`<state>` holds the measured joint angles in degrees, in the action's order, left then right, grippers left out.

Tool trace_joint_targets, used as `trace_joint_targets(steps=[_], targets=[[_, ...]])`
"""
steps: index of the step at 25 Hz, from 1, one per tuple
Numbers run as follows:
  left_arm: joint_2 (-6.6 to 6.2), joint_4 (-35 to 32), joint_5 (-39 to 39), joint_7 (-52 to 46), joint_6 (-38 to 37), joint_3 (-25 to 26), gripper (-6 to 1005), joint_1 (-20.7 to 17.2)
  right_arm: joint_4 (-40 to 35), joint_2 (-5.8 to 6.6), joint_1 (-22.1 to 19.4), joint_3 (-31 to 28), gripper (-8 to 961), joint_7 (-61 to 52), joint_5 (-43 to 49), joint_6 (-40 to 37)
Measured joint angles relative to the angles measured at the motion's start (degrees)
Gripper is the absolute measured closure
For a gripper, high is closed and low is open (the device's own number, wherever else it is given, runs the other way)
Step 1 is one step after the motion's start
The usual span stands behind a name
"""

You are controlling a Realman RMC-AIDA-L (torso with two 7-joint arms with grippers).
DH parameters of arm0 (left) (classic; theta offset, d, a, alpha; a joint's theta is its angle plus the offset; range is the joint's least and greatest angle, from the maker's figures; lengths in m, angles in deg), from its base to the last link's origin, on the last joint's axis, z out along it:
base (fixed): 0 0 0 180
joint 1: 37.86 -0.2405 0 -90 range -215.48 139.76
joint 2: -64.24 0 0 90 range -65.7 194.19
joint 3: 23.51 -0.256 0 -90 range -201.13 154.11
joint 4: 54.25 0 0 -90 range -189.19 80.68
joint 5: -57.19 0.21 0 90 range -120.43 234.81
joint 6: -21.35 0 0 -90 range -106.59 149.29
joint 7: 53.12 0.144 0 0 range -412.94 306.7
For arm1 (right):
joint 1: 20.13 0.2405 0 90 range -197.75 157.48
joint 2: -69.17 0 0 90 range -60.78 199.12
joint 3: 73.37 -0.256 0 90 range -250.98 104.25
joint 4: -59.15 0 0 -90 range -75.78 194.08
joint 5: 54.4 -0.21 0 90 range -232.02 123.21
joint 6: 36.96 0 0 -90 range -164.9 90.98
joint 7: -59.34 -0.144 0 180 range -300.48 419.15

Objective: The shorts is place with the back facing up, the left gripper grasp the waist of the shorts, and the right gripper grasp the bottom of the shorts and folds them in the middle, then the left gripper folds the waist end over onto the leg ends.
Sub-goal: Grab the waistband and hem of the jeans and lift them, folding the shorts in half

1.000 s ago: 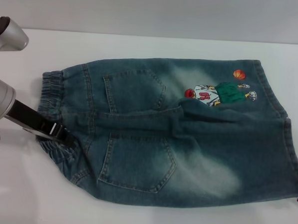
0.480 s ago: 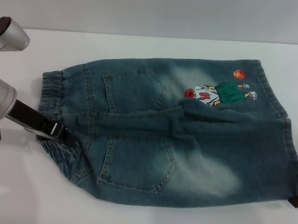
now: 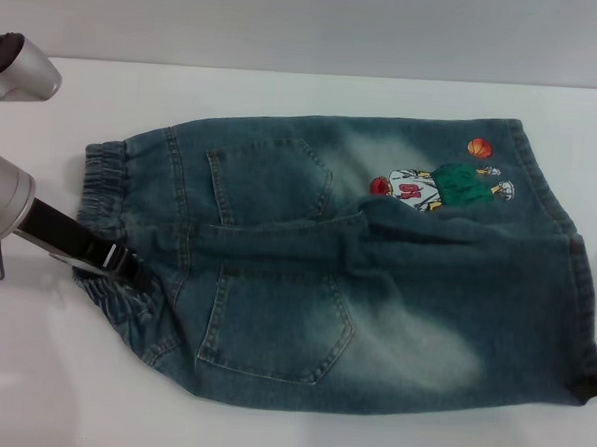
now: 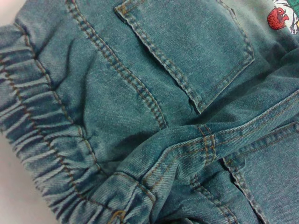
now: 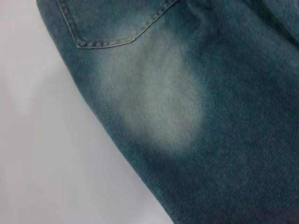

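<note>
The faded blue-green denim shorts [image 3: 346,266] are seen laid out flat, back side up, on the plain white surface [image 3: 50,371], with the gathered elastic waist of the shorts [image 3: 105,188] toward the robot's left and the straight stitched bottom of the shorts [image 3: 575,288] toward its right. Only in the head view is the whole layout given: two back patch pockets [image 3: 273,327], a pale washed-out patch on the near leg, and a small cartoon basketball-player print [image 3: 436,186] with an orange ball on the far leg. The left claw [image 3: 126,265], thin black jaws on a silver-white round wrist with a green light, is pushed in at the near end of the waistband, where the fabric is bunched up around it; it's clenched on the denim. The right claw [image 3: 595,384] is only caught as a dark bit at the frame edge by the near leg hem, so its state can't be told. The left wrist view is filled with close-up texture: ruffled elastic ridges, tan double stitching, a pocket corner, twill weave. In the right wrist view just the pale faded patch, a pocket edge and the bare white surface are shown.
</note>
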<state>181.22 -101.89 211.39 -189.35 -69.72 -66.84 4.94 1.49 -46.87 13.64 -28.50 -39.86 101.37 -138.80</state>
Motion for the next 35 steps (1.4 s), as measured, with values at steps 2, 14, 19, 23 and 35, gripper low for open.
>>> trace_joint_targets(steps=[2,14,19,23,35], targets=[[0.00,0.0,0.0,0.0,0.1,0.0,953,0.0,0.0,0.00,0.0,0.1,616,0.2,0.1,-0.1],[-0.14,0.0,-0.1,-0.1,0.8,0.0,953,0.2,0.0,0.15,-0.4,-0.1,943,0.8,0.3,-0.3],[-0.24,-1.9,-0.1,-0.5,1.5,0.1,953,0.4,-2.7,0.30,-1.2,-2.4,954,1.2,-0.2,-1.7],[-0.48,-4.4,-0.1,-0.8,2.0,0.4,953,0.7,-8.2,0.20,-2.5,-6.2,955,2.0,-3.8,-5.0],[-0.18,-10.8,-0.1,-2.3,5.6,0.5,953,2.4,-14.7,0.83,-3.6,-16.6,953,4.7,-13.3,-7.6]])
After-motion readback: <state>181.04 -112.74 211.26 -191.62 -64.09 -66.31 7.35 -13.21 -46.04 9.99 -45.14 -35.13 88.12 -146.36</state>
